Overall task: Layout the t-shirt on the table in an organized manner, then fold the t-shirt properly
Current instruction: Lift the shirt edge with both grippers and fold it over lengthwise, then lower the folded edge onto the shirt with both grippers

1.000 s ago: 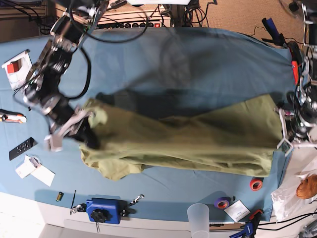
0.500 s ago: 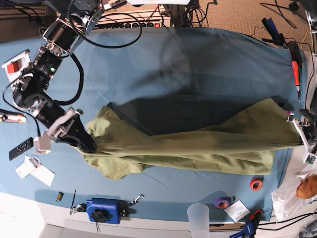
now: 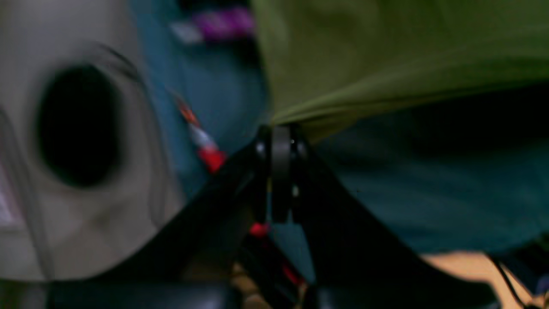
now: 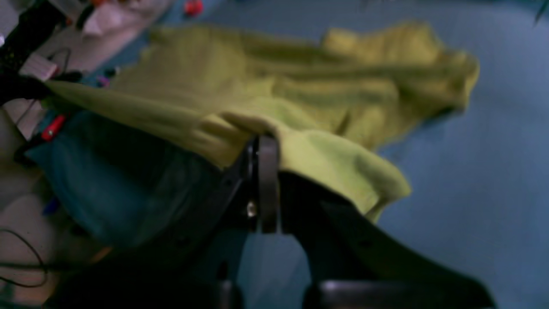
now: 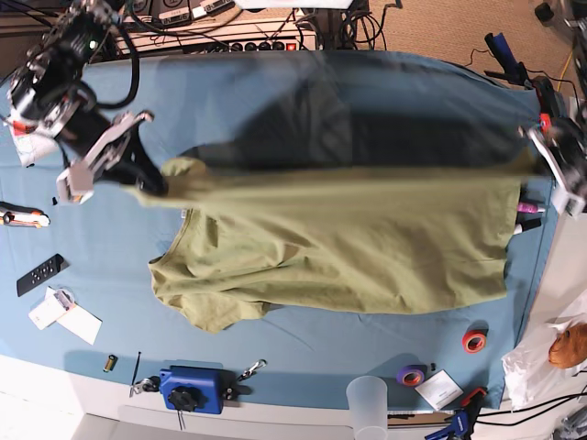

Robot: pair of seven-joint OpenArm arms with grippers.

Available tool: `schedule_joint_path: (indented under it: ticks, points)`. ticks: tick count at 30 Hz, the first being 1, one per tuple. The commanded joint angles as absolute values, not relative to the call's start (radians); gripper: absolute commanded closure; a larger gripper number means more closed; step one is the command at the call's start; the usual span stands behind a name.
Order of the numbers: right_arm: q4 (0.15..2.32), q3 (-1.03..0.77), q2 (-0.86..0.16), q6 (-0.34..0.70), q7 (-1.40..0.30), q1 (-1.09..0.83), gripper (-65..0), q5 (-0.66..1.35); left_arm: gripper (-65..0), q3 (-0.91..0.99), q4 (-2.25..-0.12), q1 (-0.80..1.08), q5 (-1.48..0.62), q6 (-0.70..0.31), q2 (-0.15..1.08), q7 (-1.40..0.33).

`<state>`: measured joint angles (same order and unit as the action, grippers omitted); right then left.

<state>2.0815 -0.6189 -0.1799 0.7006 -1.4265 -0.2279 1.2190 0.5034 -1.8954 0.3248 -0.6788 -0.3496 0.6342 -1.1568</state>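
The olive-green t-shirt (image 5: 348, 247) hangs stretched across the teal table (image 5: 275, 101), its far edge lifted in a taut line and its near part lying on the cloth. In the base view my right gripper (image 5: 154, 188) is shut on the shirt's left corner. My left gripper (image 5: 538, 158) is shut on the right corner near the table's edge. In the left wrist view the left gripper (image 3: 279, 131) pinches a fold of the t-shirt (image 3: 386, 51) above the table (image 3: 429, 193). In the right wrist view the right gripper (image 4: 266, 143) pinches the bunched t-shirt (image 4: 257, 86).
A blue clamp block (image 5: 191, 389), a clear cup (image 5: 368, 399), a purple tape roll (image 5: 411, 375) and a red tape roll (image 5: 473, 341) line the near edge. A black remote (image 5: 39, 274), white cards (image 5: 69, 316) and a marker (image 5: 23, 218) lie at the left.
Both grippers have moved toward the table's far side while holding the shirt. The far edge has risen and pulled straight, and the shirt now spreads over much more of the cloth.
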Motion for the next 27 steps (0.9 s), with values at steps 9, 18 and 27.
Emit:
schedule_joint_path:
  ticks: [9,18,27]
  points:
    - [2.097,-0.625,-0.194,0.698,-1.396,-0.415,0.0,1.325,0.0,0.699,-1.908,0.492,-0.668,-0.401,0.53,-1.171]
    - [2.097,-0.625,-0.194,0.698,-1.396,-0.514,0.0,1.338,0.0,0.729,-1.908,0.569,-0.791,-0.447,0.526,-1.183]
    - [2.097,-0.625,-0.194,0.698,-1.396,-0.565,0.0,1.34,0.0,0.729,-1.908,0.568,-0.786,-0.447,0.509,-1.208]
